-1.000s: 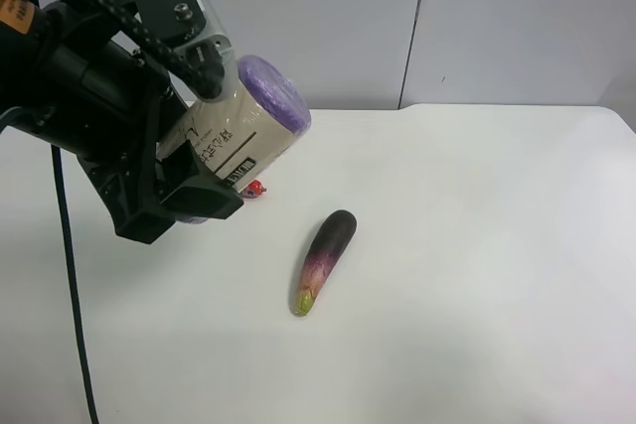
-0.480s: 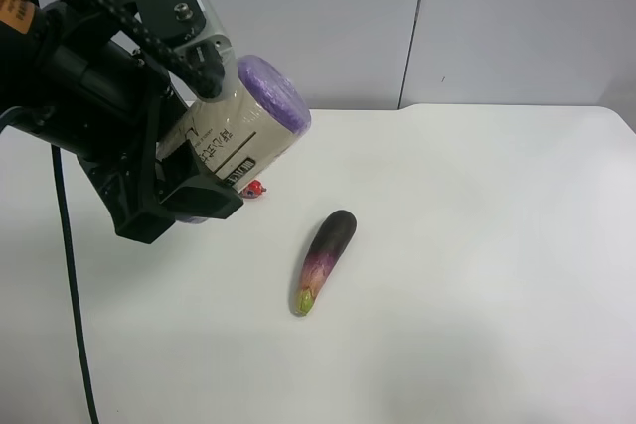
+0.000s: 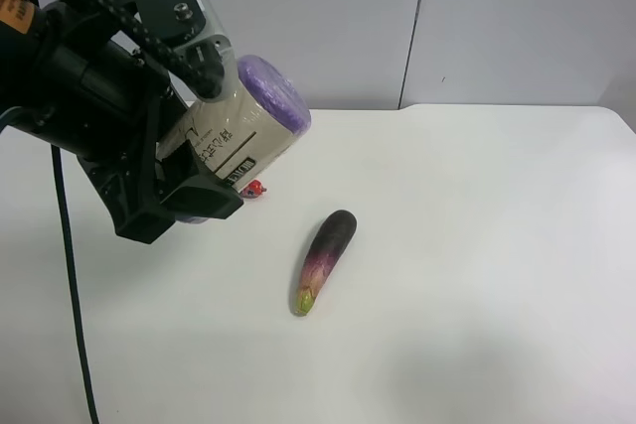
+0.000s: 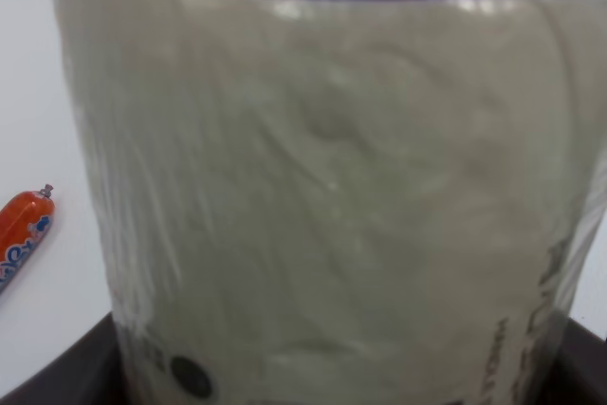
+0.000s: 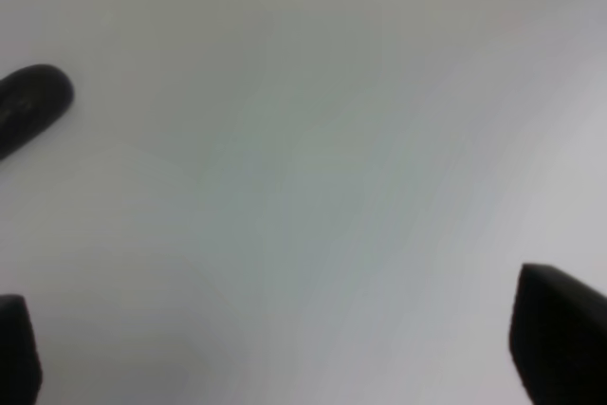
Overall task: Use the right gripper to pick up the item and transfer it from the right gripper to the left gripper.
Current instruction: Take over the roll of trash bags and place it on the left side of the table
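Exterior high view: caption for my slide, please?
Left tool holds the paper-wrapped roll above the white table, eggplant lying nearby.

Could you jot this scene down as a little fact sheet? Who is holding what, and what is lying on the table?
Roll: cream wrapper, purple ends, held up off the table
Left gripper: shut on the roll
Right gripper: open, empty, over bare table
Eggplant: lying on the table, touched by neither gripper
Sausage: on the table, mostly hidden behind the left gripper in the high view
Handover: looks done, since the roll sits in the left gripper
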`<state>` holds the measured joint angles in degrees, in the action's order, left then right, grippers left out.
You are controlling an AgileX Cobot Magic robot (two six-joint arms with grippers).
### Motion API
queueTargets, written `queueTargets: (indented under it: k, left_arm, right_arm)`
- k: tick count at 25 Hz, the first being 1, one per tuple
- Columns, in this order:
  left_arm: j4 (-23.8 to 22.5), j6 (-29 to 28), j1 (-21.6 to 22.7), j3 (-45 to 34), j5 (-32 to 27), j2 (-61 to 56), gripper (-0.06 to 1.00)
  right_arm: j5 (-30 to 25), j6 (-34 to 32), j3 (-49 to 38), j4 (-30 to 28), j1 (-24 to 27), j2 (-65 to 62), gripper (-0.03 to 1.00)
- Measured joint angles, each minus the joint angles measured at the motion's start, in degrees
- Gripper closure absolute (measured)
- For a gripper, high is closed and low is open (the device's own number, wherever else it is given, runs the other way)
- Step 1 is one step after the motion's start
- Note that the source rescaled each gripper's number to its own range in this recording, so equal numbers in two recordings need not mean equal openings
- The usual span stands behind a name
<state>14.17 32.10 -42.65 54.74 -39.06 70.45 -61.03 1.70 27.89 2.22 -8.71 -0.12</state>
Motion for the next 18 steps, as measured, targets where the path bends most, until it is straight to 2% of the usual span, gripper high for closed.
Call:
queueTargets:
  k: [3, 7, 11, 14, 18]
  left_arm:
    - [0.00, 0.00, 0.00, 0.00, 0.00, 0.00, 0.94]
    - [0.00, -0.18, 0.00, 0.00, 0.00, 0.00, 0.94]
    - [-0.64, -2.94, 0.00, 0.00, 0.00, 0.00, 0.94]
    - [-4.12, -6.65, 0.00, 0.00, 0.00, 0.00, 0.94]
    - [-11.87, -12.88, 0.00, 0.00, 0.00, 0.00, 0.94]
  right_arm:
    - [0.00, 0.00, 0.00, 0.00, 3.44, 0.00, -0.02]
    - [0.00, 0.00, 0.00, 0.00, 3.86, 0.00, -0.02]
    - [0.00, 0.00, 0.00, 0.00, 3.86, 0.00, -0.03]
    - [0.00, 0.00, 0.00, 0.00, 3.86, 0.00, -0.02]
    - [0.00, 0.00, 0.00, 0.00, 3.86, 0.00, -0.02]
